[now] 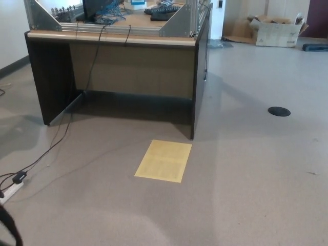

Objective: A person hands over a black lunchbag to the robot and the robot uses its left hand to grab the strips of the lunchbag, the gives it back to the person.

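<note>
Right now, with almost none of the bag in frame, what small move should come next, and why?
Probably tilt the head down-left: only a thin black strap shows at the bottom-left corner, and neither hand nor any person is in view, so the handover cannot be judged.
</note>
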Robot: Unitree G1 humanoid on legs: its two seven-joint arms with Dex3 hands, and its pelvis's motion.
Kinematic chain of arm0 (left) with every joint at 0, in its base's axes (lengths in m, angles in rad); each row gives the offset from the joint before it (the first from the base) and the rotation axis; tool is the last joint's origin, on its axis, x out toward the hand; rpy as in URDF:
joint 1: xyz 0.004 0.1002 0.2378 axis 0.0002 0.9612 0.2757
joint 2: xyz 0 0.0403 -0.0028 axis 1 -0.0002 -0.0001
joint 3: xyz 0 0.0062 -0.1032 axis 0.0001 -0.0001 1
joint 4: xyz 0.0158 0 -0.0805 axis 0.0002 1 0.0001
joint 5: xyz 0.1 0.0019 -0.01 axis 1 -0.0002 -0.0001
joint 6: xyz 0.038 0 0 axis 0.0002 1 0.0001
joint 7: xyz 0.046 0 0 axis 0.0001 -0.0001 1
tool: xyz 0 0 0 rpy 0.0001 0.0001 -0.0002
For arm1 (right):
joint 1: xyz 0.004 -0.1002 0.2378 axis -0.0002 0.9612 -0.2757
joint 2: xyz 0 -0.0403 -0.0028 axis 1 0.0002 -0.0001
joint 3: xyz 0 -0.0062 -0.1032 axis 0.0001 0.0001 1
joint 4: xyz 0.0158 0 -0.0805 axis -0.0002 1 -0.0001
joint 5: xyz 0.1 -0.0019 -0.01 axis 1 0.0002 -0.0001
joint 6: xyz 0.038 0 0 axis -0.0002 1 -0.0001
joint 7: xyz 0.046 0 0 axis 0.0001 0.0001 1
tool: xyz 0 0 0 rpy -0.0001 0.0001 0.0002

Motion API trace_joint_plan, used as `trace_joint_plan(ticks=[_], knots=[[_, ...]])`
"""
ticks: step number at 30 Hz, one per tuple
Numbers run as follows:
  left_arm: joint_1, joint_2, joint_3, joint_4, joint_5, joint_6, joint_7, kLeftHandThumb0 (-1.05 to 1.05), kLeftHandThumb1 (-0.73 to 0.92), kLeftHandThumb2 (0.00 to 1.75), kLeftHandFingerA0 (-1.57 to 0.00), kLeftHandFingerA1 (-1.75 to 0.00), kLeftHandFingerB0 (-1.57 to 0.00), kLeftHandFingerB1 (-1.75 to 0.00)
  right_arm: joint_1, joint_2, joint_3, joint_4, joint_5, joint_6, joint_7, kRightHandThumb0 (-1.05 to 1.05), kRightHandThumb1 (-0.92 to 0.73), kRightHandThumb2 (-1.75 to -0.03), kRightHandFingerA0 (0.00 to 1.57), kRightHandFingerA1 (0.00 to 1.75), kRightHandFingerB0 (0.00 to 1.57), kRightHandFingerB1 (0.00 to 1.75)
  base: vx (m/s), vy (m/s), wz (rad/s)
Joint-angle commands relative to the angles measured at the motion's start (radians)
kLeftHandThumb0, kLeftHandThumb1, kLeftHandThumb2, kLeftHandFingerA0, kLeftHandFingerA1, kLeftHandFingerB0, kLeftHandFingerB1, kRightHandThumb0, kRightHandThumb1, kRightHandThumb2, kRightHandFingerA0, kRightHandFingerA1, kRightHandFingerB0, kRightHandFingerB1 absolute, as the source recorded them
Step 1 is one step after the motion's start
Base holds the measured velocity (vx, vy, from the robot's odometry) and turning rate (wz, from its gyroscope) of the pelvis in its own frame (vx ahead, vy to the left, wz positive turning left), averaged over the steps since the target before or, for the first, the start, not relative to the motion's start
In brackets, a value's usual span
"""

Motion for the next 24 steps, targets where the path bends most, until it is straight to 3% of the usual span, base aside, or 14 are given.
trace_joint_plan(ticks=[1,9,11,16,17,18,19,24], knots=[[-0.180,0.043,-0.044,0.065,0.051,0.000,-0.037,-0.17,0.57,0.56,-0.90,-1.75,-0.67,-1.75,0.000,-0.014,0.005,0.002,-0.010,0.001,-0.014,-0.70,-0.85,-0.66,0.45,0.45,0.43,0.41,0.00,0.000,0.00],[-0.569,-0.004,-0.255,0.226,0.164,0.035,-0.149,-0.23,0.60,0.55,-0.83,-1.75,-0.56,-1.74,-0.002,-0.007,0.001,-0.003,-0.006,-0.003,-0.015,-0.74,-0.84,-0.66,0.47,0.46,0.42,0.41,0.00,0.000,0.00],[-0.656,-0.042,-0.298,0.254,0.171,0.043,-0.167,-0.25,0.59,0.56,-0.88,-1.75,-0.64,-1.74,-0.011,-0.004,0.004,-0.001,-0.010,0.004,-0.018,-0.74,-0.86,-0.66,0.45,0.45,0.43,0.40,0.00,0.000,0.00],[-0.823,-0.124,-0.399,0.317,0.221,0.071,-0.185,-0.28,0.61,0.57,-0.89,-1.75,-0.67,-1.70,-0.012,-0.009,0.000,-0.007,-0.004,0.008,-0.007,-0.74,-0.86,-0.66,0.45,0.44,0.43,0.40,0.00,0.000,0.00],[-0.850,-0.147,-0.411,0.331,0.212,0.069,-0.202,-0.34,0.41,0.82,-1.18,-1.40,-0.96,-1.28,-0.012,-0.010,-0.002,-0.008,-0.002,0.006,-0.006,-0.74,-0.86,-0.66,0.45,0.45,0.43,0.41,0.00,0.000,0.00],[-0.888,-0.180,-0.427,0.349,0.201,0.067,-0.230,-0.34,0.41,0.82,-1.18,-1.40,-0.96,-1.28,-0.011,-0.011,-0.004,-0.009,0.000,0.004,-0.005,-0.74,-0.86,-0.66,0.45,0.45,0.43,0.41,0.00,0.000,0.00],[-0.915,-0.197,-0.444,0.368,0.209,0.068,-0.226,-0.27,0.60,0.57,-0.86,-1.75,-0.66,-1.65,-0.013,-0.010,-0.002,-0.008,-0.003,0.004,-0.009,-0.76,-0.86,-0.66,0.45,0.45,0.43,0.41,0.00,0.000,0.00],[-1.075,-0.322,-0.538,0.464,0.227,0.036,-0.237,-0.28,0.60,0.56,-0.83,-1.75,-0.61,-1.68,-0.024,-0.010,-0.002,-0.013,-0.004,0.014,-0.010,-0.76,-0.86,-0.66,0.45,0.46,0.43,0.41,0.00,0.000,0.00]])
